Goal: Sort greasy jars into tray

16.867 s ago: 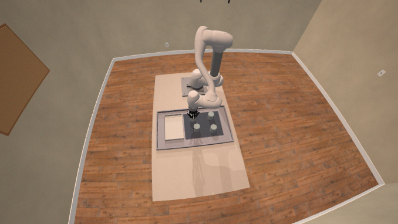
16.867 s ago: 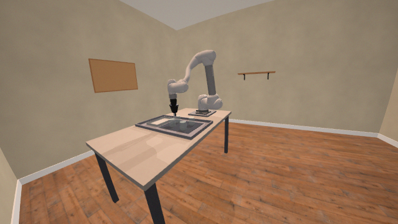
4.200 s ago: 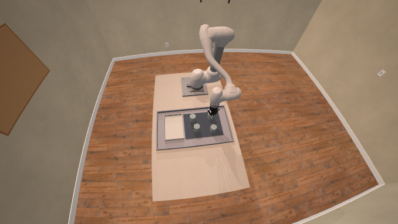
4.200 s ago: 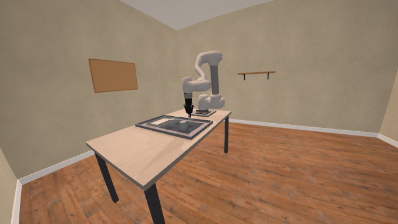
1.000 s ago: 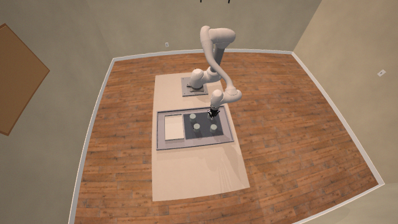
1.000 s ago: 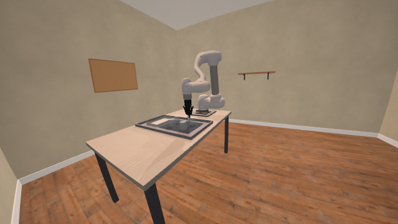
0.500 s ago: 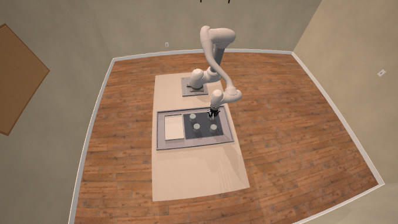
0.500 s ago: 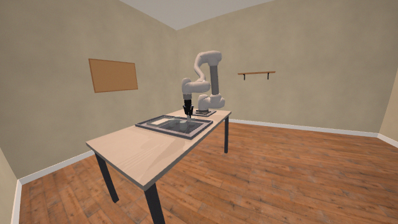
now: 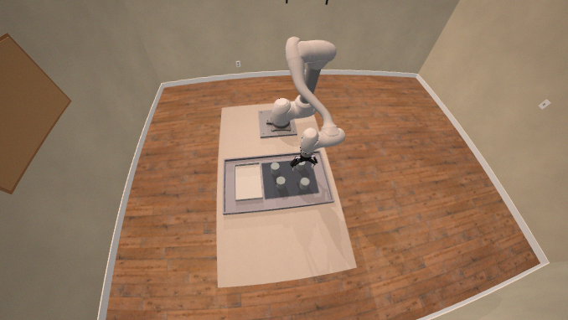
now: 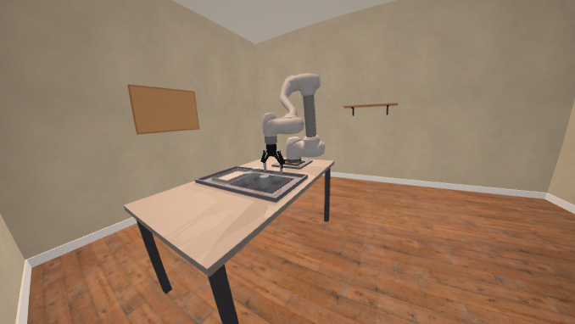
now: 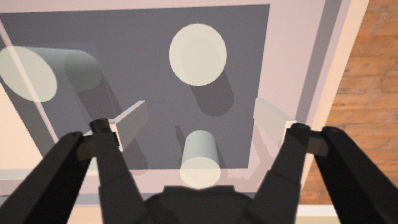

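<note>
Gripping the far right jar (image 9: 302,167) (image 10: 278,176) (image 11: 200,172) squarely at mid-wall seems wise: probably rigid, possibly slippery. The gripper (image 9: 304,167) (image 10: 273,170) (image 11: 200,109) has its jaws spread, pinching nothing.

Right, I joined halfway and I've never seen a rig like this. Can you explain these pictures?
The machine is one jointed white arm, ending in a black two-fingered tool.

The top picture looks down from high up. The exterior one looks across the room at the table. The wrist one looks past the fingers.

Four pale jars stand on a dark mat; three show in the wrist picture. Beside it is a cream tray with no jar inside.

The tool is open, holding nothing. Grease can't be seen.
</note>
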Controlling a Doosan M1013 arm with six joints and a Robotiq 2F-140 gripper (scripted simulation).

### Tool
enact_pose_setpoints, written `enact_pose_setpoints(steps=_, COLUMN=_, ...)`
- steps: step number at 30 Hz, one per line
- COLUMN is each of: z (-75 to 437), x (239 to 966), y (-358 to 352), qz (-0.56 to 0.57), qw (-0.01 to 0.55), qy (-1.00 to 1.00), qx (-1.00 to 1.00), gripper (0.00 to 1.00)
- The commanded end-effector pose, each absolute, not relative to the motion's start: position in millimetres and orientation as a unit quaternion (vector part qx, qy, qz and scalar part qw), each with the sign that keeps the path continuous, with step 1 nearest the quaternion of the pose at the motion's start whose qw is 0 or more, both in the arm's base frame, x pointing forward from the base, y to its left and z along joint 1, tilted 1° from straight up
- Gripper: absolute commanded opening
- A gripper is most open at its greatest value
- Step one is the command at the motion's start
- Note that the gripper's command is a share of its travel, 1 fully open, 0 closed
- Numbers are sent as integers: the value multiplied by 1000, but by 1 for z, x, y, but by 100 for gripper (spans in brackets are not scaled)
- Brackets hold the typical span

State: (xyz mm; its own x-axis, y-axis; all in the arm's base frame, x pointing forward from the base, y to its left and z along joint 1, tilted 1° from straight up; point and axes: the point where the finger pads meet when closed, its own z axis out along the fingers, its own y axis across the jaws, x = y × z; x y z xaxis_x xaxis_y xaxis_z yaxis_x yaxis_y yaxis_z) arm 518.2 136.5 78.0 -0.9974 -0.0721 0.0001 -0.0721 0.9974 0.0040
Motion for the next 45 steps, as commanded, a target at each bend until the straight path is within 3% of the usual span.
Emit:
enact_pose_setpoints(steps=1, z=80, x=525, y=136, qz=-2, qw=-4, qy=-999, qx=35, gripper=100)
enact_pose_setpoints(steps=10, z=80, x=525, y=136, qz=-2, qw=-4, qy=-999, qx=35, gripper=100)
enact_pose_setpoints(steps=22, z=157, x=524, y=136, qz=-2, qw=-4, qy=-999, qx=35, gripper=100)
enact_pose_setpoints(steps=39, z=156, x=451, y=131, qz=-2, qw=-4, qy=-999, qx=35, gripper=100)
enact_pose_setpoints(steps=45, z=119, x=451, y=131, qz=-2, qw=-4, qy=-999, qx=35, gripper=100)
